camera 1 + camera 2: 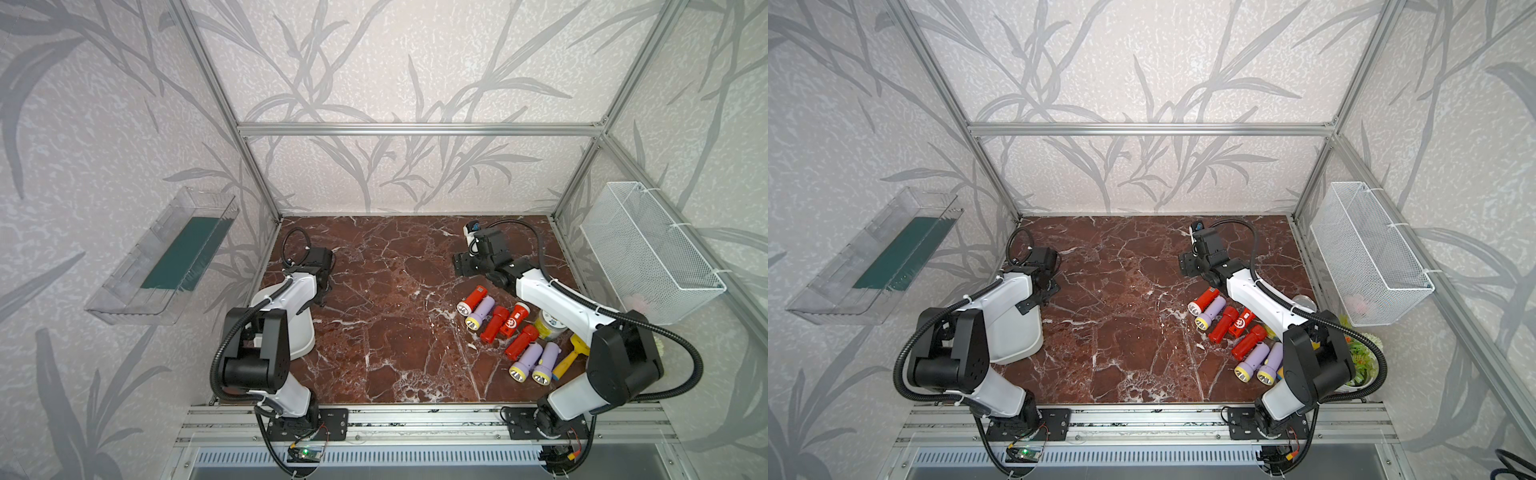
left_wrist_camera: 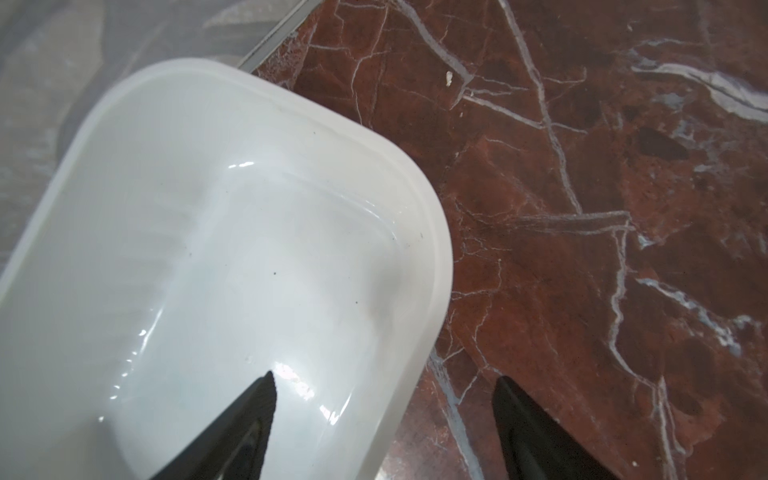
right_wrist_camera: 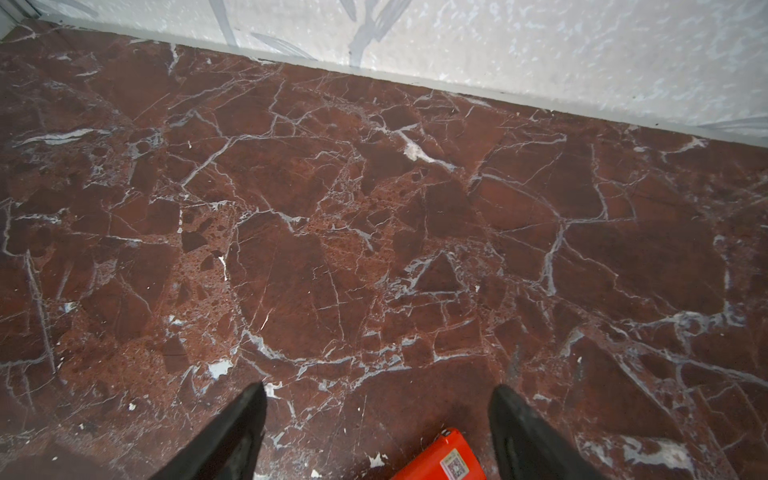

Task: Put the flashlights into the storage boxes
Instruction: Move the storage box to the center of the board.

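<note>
The white tray was seen bare, left gripper and right gripper open and unladen; first pick was judged pending, the latter to be lowered astride the red flashlight.

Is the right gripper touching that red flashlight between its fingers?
Apart. The right wrist view shows the right gripper open, with bare table between each finger and the red flashlight.

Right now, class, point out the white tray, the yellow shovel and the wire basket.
white tray (image 2: 441, 266), left wrist view: rim
yellow shovel (image 1: 564, 365), in a top view: handle
wire basket (image 1: 640, 257), in a top view: mesh wall
</note>
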Tool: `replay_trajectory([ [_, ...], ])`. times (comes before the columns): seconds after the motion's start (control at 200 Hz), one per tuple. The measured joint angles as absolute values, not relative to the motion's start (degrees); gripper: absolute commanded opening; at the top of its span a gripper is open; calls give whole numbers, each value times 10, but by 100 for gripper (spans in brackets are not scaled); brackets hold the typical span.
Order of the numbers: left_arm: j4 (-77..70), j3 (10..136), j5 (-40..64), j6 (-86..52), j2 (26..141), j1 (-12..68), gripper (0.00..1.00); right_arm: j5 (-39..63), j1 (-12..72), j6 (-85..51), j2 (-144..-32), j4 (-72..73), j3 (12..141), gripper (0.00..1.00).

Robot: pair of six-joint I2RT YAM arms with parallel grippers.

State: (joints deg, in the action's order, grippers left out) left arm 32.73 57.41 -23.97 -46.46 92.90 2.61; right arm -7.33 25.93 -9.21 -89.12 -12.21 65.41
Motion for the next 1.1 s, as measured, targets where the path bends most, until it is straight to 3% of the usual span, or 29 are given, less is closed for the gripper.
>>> replay_trajectory([
  [0.17,355,609,-225,-474,982,25,60,-70,260,-94,-891,-124,654,84],
  [0.225,361,619,-222,-473,998,25,52,-70,260,-94,-891,-124,654,84],
  [0.31,371,629,-215,-470,1014,25,31,-70,260,-94,-891,-125,654,84],
  [0.47,383,649,-201,-463,1028,29,17,-70,260,-94,-891,-130,648,84],
  [1.1,417,864,-134,-446,1151,135,15,-86,260,-97,-866,-158,614,85],
])
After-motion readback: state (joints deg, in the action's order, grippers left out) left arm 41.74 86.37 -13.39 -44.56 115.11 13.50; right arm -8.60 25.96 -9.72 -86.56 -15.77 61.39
